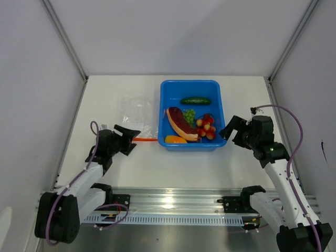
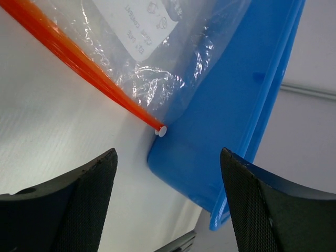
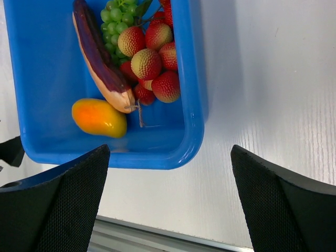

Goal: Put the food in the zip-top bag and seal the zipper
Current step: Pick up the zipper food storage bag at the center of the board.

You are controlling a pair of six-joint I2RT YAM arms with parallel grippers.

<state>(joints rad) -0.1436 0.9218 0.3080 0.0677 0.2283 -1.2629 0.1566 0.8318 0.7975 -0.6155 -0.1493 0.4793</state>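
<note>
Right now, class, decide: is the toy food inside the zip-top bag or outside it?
Outside. The cucumber, meat slice, grapes, red fruits and orange piece lie in the blue bin; the zip-top bag lies flat beside it.

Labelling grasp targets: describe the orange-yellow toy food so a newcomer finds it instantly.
Start at the rectangular blue plastic bin on the white table. Look in its near-left corner, beside the long red-brown meat slice. The smooth oval orange-yellow piece there is the only orange item in the bin, unlike the bumpy red fruits nearby.
</note>
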